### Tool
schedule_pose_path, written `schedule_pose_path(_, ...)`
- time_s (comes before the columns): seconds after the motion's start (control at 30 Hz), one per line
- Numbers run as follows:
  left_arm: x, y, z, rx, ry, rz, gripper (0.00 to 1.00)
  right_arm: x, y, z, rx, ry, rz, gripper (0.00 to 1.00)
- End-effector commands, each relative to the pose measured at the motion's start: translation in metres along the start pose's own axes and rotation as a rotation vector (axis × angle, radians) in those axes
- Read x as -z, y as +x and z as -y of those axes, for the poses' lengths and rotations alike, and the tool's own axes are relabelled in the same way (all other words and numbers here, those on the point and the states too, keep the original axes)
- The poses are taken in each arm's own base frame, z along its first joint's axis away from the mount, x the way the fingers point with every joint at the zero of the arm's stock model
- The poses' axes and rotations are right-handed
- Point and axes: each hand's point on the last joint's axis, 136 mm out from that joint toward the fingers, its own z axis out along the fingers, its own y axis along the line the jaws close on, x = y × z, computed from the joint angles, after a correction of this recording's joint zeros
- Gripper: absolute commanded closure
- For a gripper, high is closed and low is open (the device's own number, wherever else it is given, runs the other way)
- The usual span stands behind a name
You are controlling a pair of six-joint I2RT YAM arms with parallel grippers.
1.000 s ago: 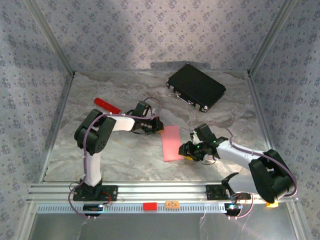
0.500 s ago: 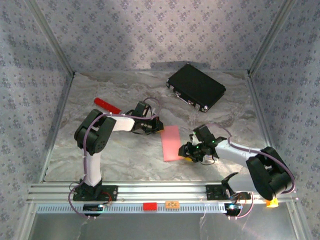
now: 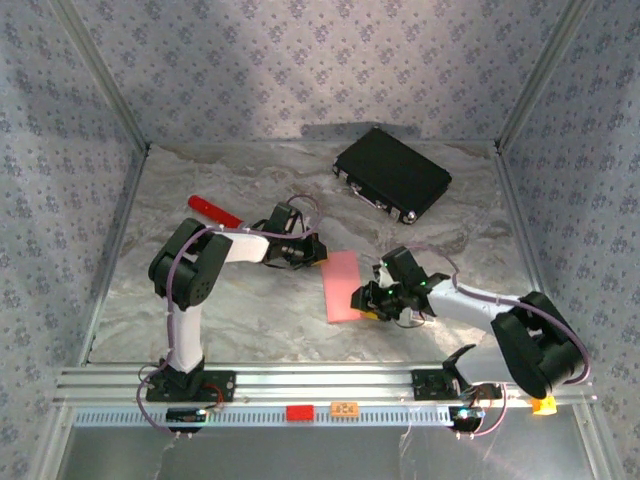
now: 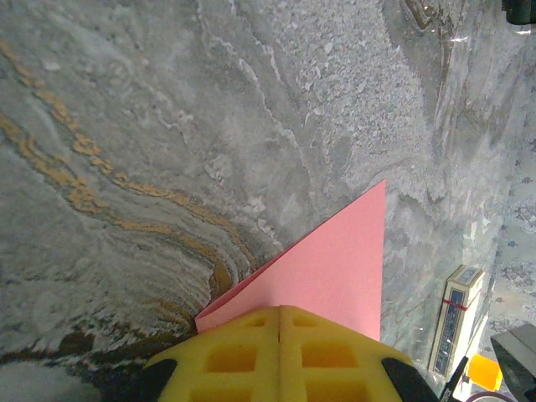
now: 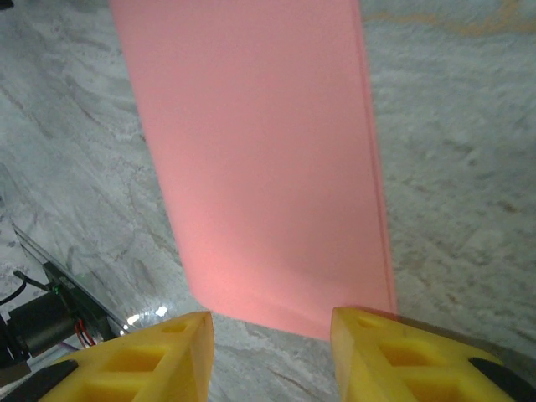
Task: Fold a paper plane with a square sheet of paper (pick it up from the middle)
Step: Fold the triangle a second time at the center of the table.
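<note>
**Workspace, seen from above and from both wrists.** The salmon-pink sheet of paper (image 3: 342, 285) lies flat on the marble-patterned table (image 3: 250, 315), between the two arms. It shows as a long rectangle, its long axis running from the far side toward the near rail. In the right wrist view the paper (image 5: 260, 159) shows a doubled edge along one long side, so two layers lie one upon the other.

The left gripper (image 3: 318, 255) sits at the far corner of the sheet. In its wrist view the gripper (image 4: 280, 316) has its yellow fingers (image 4: 234, 356) pressed together with no gap, and the paper (image 4: 327, 272) spreads out from just beneath their tips to a sharp corner. Whether a layer is pinched between them cannot be told.

The right gripper (image 3: 362, 300) is low at the near end of the sheet. Its jaws (image 5: 270, 322) stand apart, one yellow finger (image 5: 394, 343) touching the near corner, the other (image 5: 163, 352) over bare table.

A black case (image 3: 392, 185) lies at the far right, and a red cylinder (image 3: 215, 210) at the far left; both are well apart from the sheet.
</note>
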Motion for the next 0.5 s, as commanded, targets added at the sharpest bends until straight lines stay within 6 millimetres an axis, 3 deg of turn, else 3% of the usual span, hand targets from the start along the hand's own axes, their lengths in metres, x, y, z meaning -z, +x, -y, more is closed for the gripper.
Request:
schedule_pose_path(0.0, -0.009, 0.019, -0.03, 0.056, -0.08, -0.051, 1.0, 0.006, 0.006, -0.007, -0.02, -0.01, 0.004, 0.56)
schedule_pose_path(0.27, -0.009, 0.02, -0.029, 0.054, -0.078, -0.054, 1.0, -0.005, 0.027, -0.014, -0.052, -0.053, -0.022, 0.52)
schedule_pose_path(0.47, -0.009, 0.019, -0.028, 0.054, -0.076, -0.054, 1.0, -0.015, 0.028, -0.016, -0.058, -0.059, -0.028, 0.5)
